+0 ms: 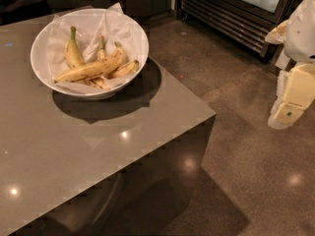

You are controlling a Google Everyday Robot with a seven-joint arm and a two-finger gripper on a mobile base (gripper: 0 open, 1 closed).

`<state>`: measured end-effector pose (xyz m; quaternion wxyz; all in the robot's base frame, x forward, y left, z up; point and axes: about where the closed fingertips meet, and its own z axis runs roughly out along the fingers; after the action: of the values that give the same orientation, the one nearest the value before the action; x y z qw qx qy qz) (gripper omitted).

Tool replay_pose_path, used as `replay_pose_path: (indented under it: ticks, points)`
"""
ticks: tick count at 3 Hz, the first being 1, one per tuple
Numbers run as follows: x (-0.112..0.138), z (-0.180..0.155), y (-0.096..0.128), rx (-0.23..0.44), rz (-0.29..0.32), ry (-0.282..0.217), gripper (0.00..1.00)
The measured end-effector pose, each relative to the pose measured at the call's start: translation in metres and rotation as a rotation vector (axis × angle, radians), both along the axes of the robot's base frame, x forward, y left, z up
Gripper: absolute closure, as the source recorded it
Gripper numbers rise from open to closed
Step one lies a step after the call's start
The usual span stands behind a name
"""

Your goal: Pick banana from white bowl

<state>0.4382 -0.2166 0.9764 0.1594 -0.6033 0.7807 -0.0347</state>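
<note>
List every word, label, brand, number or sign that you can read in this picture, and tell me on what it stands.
None: there is no text to read.
The banana, the white bowl, the table and the dark cabinet carry no lettering.
The gripper, at the right edge over the floor, shows only a small dark dot, no letter.

No writing, label, brand or number can be read anywhere, neither on the white bowl (139,53) holding the banana (91,69) nor on the gripper (289,109), which hangs at the right edge over the floor (231,146) and bears only a small dark dot, perhaps a mark.
</note>
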Motion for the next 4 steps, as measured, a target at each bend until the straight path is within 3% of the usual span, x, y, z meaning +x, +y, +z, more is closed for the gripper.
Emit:
replay_pose_path:
  ticks: [2, 3, 4]
  points:
    - [0.034, 0.018, 0.017, -0.048, 0.028, -0.009, 0.0]
    - [0.058, 0.025, 0.034, -0.096, 0.078, -0.016, 0.0]
    - [0.064, 0.027, 0.038, -0.093, 0.084, -0.034, 0.0]
